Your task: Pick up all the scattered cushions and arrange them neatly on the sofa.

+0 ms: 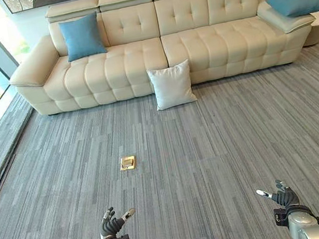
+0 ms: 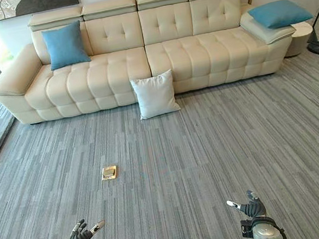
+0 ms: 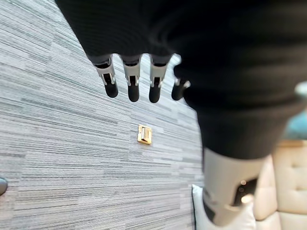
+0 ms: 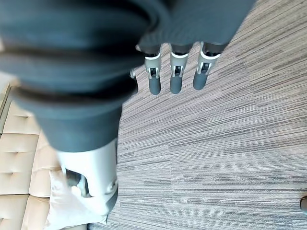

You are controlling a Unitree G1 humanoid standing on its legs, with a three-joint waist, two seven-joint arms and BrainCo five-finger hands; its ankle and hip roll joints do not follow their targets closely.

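Grey striped carpet (image 1: 215, 159): white square cushion (image 1: 171, 85) leans against cream tufted sofa (image 1: 136, 56); both hands (image 1: 113, 224) (image 1: 283, 197), fingers relaxed and empty, risk toppling it in a hasty grasp.

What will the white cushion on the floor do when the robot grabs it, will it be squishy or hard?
Probably squishy: the white cushion looks plump with pointed, soft corners, so the fingers would likely sink in. It is probably light for its size, being puffy like the blue cushions on the sofa. It stands leaning on the sofa front, so a push may tip it flat onto the carpet.
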